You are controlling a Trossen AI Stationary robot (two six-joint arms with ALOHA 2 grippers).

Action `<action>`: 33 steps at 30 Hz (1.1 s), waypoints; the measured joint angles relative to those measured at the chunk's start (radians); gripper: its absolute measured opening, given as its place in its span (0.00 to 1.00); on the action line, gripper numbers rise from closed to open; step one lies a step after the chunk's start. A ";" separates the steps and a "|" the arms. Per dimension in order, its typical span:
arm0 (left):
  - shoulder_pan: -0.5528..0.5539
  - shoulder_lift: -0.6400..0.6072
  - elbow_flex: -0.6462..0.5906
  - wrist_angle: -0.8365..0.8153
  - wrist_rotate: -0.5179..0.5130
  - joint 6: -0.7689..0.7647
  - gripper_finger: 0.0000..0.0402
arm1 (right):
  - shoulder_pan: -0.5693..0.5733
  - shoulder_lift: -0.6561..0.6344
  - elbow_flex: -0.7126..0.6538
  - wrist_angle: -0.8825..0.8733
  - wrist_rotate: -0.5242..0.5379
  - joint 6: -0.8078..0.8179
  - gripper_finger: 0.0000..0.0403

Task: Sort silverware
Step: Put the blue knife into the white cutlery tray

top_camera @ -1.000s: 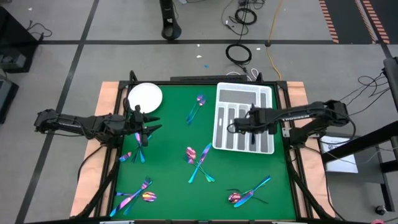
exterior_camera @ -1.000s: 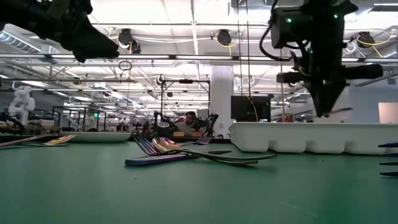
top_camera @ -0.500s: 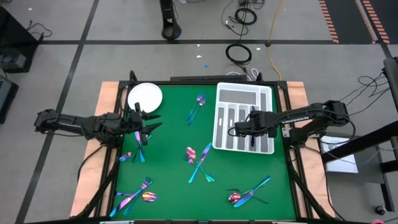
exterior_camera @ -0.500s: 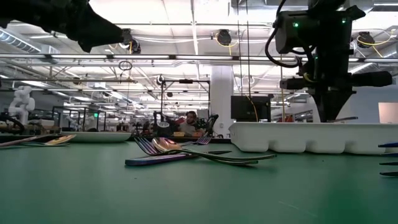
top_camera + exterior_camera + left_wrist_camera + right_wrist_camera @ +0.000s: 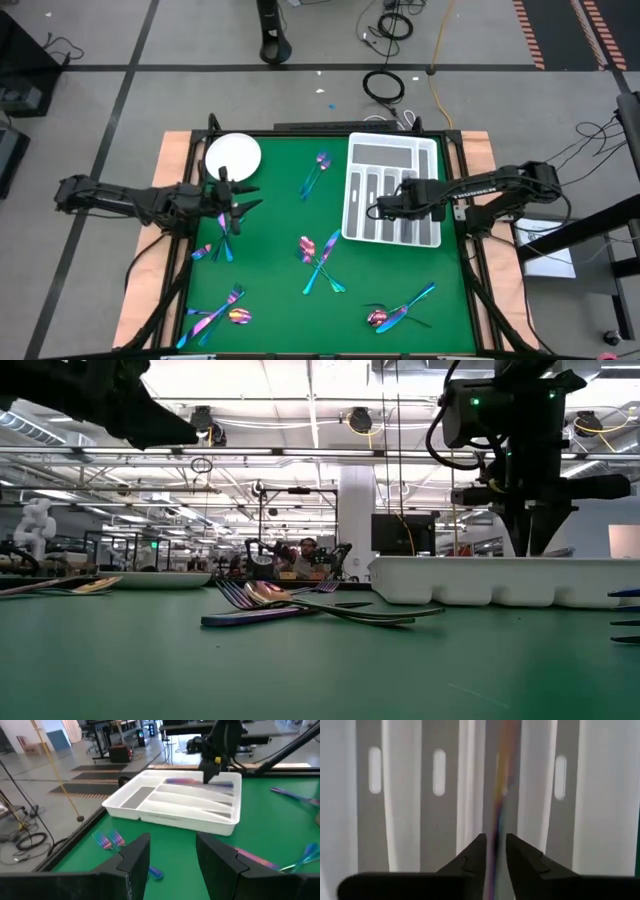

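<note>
Iridescent silverware lies in clusters on the green mat: far middle point(image 5: 318, 175), centre point(image 5: 320, 260), left point(image 5: 222, 245), near left point(image 5: 215, 315), near right point(image 5: 400, 310). My right gripper point(image 5: 496, 851) points down into the white compartmented tray point(image 5: 392, 190). Its fingers are slightly apart, with a slim iridescent piece point(image 5: 496, 795) running between them along a compartment. No other pieces show in the tray. My left gripper point(image 5: 172, 855) hovers open above the mat's left side point(image 5: 238, 195), holding nothing. My right gripper comes from above, pointing down, with one finger point(image 5: 472, 855) on each long side of the slim piece point(image 5: 496, 827), so the fingers lie across it. I cannot tell whether the fingers touch the piece or whether it lies on the tray's floor.
A round white plate point(image 5: 233, 155) sits at the far left corner, just beyond my left gripper. The tray's raised rim point(image 5: 500, 565) surrounds my right fingertips. Bare green mat lies between the clusters and in front of the tray.
My right gripper has sunk a little into the tray with the slim piece, which showed level under its fingertips above the rim and is now at rim height. My left gripper has rolled slightly about its own line, staying in place.
</note>
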 joint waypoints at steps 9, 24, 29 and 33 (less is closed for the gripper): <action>0.001 0.017 0.009 0.124 0.009 0.054 0.40 | -0.001 0.000 0.001 -0.001 -0.152 -0.041 0.32; 0.000 0.098 -0.009 0.202 0.058 0.039 0.40 | 0.000 -0.007 0.004 0.100 -0.204 -0.470 0.35; 0.000 0.131 -0.009 0.192 0.065 -0.028 0.40 | 0.004 -0.007 0.005 0.181 -0.274 -0.668 0.35; 0.000 0.189 -0.009 0.184 0.075 -0.122 0.40 | 0.018 -0.007 0.030 0.213 -0.324 -0.790 0.35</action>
